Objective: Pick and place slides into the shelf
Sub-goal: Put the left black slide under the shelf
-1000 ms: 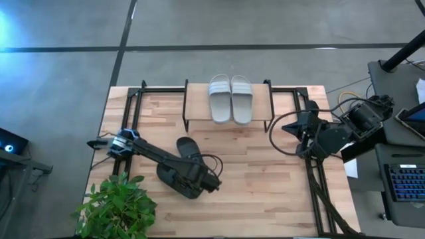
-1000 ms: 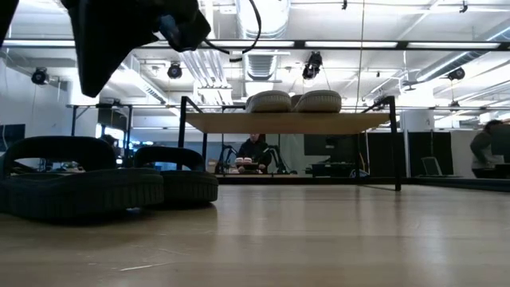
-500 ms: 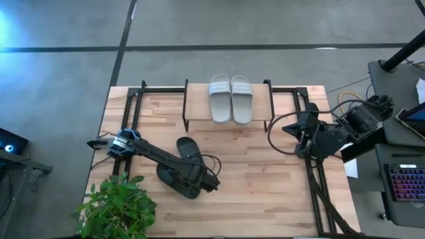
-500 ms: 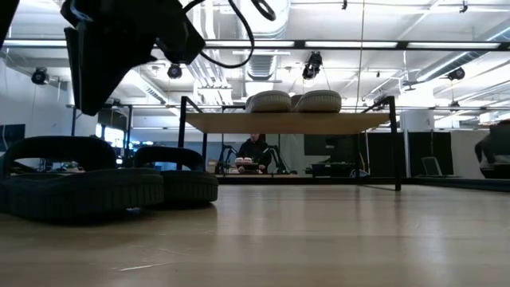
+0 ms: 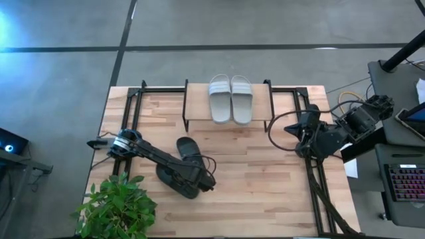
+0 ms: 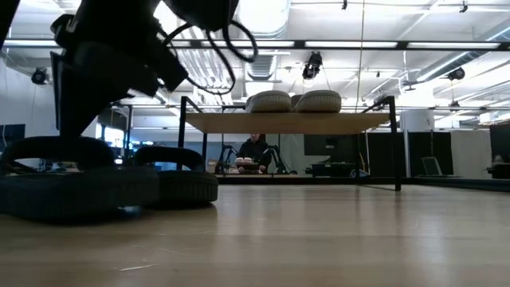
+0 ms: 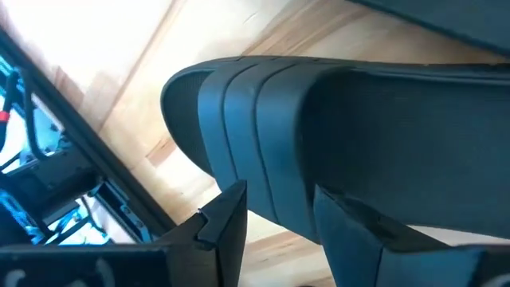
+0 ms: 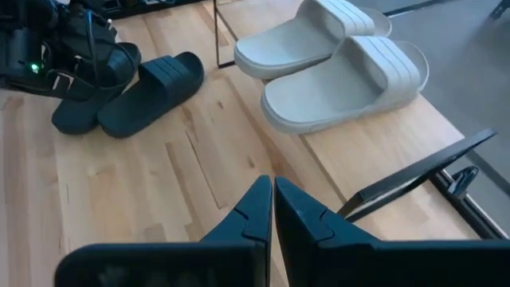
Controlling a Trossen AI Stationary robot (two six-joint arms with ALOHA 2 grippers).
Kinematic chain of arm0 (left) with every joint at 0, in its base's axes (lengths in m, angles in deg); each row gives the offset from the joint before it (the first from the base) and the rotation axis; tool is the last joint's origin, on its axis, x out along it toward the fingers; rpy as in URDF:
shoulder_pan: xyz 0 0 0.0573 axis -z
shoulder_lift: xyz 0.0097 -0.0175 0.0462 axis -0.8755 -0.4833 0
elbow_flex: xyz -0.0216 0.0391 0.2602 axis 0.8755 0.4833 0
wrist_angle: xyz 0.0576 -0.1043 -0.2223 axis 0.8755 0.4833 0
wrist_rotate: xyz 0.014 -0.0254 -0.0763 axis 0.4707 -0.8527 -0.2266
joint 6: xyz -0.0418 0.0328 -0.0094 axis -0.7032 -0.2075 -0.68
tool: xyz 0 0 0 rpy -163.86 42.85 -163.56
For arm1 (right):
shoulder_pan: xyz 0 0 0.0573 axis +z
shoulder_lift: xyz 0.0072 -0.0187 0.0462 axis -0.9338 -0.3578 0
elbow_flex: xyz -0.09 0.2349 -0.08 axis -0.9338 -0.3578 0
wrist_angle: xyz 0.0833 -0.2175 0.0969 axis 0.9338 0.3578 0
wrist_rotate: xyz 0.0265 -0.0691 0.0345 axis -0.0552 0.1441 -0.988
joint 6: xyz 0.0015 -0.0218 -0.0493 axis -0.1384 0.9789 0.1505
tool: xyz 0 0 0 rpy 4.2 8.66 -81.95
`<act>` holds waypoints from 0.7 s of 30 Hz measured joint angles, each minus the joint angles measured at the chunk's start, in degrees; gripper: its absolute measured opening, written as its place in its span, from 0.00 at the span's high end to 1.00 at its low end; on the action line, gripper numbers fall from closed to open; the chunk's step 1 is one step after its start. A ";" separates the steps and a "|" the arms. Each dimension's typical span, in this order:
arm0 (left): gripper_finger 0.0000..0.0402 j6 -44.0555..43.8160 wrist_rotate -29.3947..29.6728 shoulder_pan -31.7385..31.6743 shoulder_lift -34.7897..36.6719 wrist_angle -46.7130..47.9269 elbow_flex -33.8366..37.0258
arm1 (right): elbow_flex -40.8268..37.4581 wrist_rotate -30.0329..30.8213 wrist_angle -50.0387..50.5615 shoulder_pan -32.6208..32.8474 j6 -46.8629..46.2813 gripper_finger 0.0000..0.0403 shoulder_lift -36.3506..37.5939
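The left arm reaches low across the surface (image 5: 265,192) and its tool (image 7: 279,215) hangs with fingers parted over the strap of one black slide (image 5: 174,179), not clamped on it — the other black slide (image 5: 188,148) lies just beside. The grey pair (image 5: 231,98) sits on the shelf (image 5: 196,106). The right tool (image 8: 273,209) is closed and empty, folded back at the surface's right edge.

Two black slides (image 5: 182,166) are lying on the table (image 5: 265,192); the grey pair (image 5: 231,98) is sitting on the shelf (image 5: 197,106).
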 joint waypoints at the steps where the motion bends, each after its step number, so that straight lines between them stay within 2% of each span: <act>1: 0.68 0.00 0.00 0.00 0.00 0.00 0.54 | -0.26 0.00 0.00 0.00 -0.39 0.98 0.26; 12: 0.68 0.04 0.32 0.00 -0.02 -1.00 6.28 | -0.65 0.03 0.00 0.00 -1.11 0.98 0.88; 21: 0.70 -0.64 6.21 0.04 -0.10 -0.98 8.62 | -0.65 2.10 0.00 -0.02 -1.11 0.98 0.91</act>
